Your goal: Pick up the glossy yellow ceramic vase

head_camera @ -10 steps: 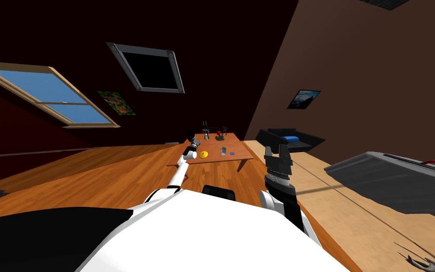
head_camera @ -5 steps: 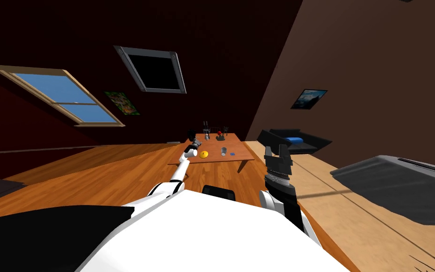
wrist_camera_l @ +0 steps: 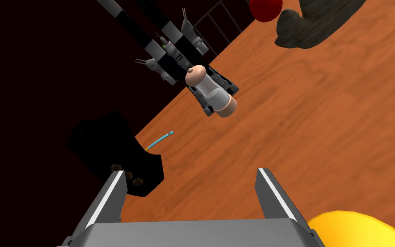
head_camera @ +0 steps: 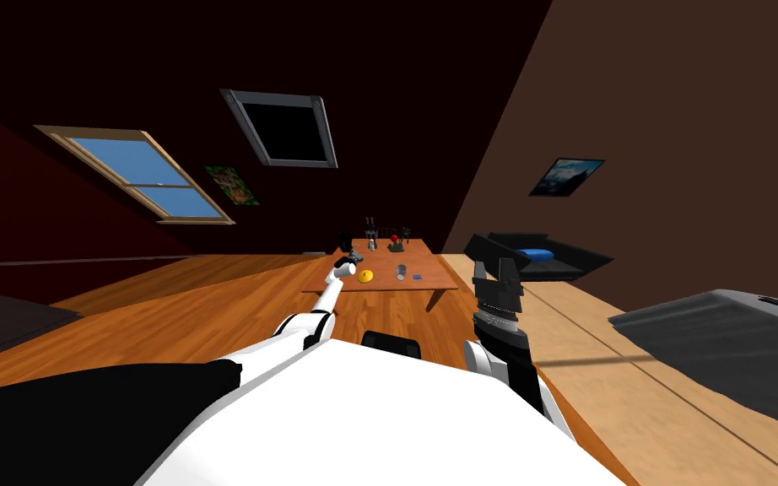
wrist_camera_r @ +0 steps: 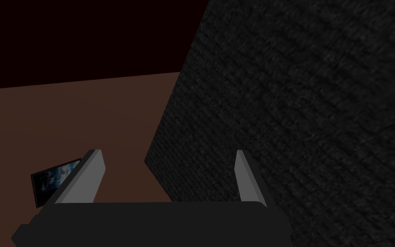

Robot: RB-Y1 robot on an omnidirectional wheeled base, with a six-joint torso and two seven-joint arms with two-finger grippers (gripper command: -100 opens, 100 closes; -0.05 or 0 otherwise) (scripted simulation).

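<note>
Left gripper [wrist_camera_l: 190, 172] over the near left part of the wooden bench [wrist_camera_l: 321, 128], fingers apart with nothing between them. I see bare, smooth, reddish-grained board ahead of the fingers. The bench's left edge runs close by, with a black area beyond it. The yellow vase [wrist_camera_l: 355, 227], rounded and glossy, sits on the bench just beside one finger, outside the gap. In the head view, the vase [head_camera: 365, 276] stands near the bench's near left corner, next to my left wrist. Farther along the bench are a clear cylinder with pale ends [wrist_camera_l: 209, 92] standing upright, a dark jointed figure [wrist_camera_l: 171, 47], a red ball [wrist_camera_l: 266, 7] and a grey-brown lump [wrist_camera_l: 312, 25]. A black shape [wrist_camera_l: 119, 158] lies at the left edge. Right gripper [wrist_camera_r: 166, 153] is raised right of my chest, fingers apart and holding nothing.
</note>
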